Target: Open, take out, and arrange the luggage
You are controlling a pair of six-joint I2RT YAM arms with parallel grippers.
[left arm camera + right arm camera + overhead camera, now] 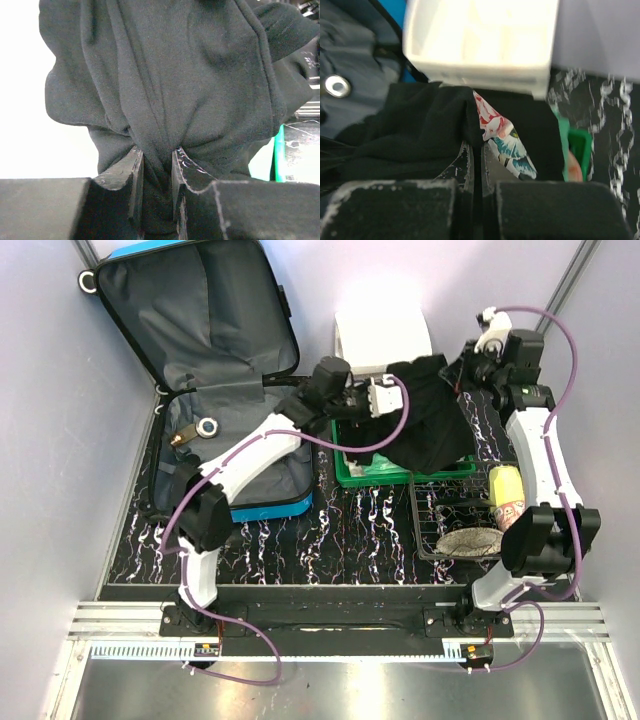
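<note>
We've got a black table with white marble veining. Directly on it: the luggage, open, at far left; white drawer organiser at back centre; green tray just in front of that; black wire basket near right, just beside the tray.

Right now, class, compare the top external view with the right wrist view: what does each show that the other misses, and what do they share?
Only the top external view shows the black wire rack at the right of the view, holding a yellow bottle. Only the right wrist view shows a flower-print patch of fabric beside the right gripper, which is shut on the black garment. Both show that garment, the white drawer organiser, the green tray and the open luggage with its grey lining.
</note>
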